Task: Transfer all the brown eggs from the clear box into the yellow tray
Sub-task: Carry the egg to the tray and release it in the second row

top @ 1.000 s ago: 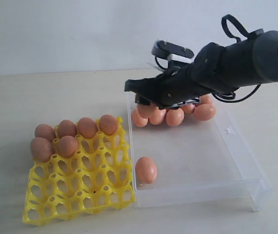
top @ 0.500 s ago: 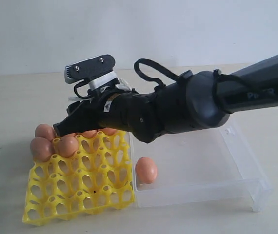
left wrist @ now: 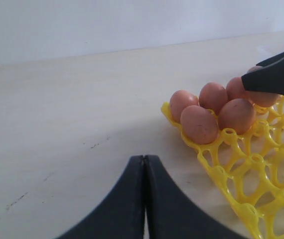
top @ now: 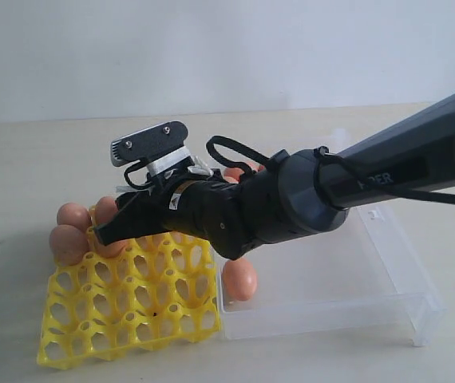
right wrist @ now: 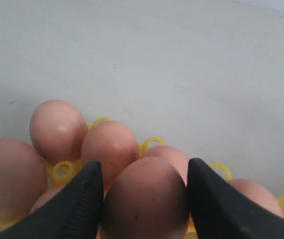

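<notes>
Exterior view: I am bringing my right gripper down over the second row of the yellow tray; a second ago it was sitting over the far cluster in the clear box; I am judging one more transfer nearly delivered, with release outstanding. A lone egg is lying near the box's near-left corner; another is peeking out behind my arm; the arm is hiding the rest.

Left wrist view: my left gripper is idling above the bare table beside the tray, jaws pressed together, carrying nothing.

Right wrist view: the jaws are standing wide, clamping the held egg on both flanks; seated brown eggs are crowding just beyond it; those neighbours and the tray posts are obstructing the approach; an off-centre descent is risking a knock, in my judgement.
</notes>
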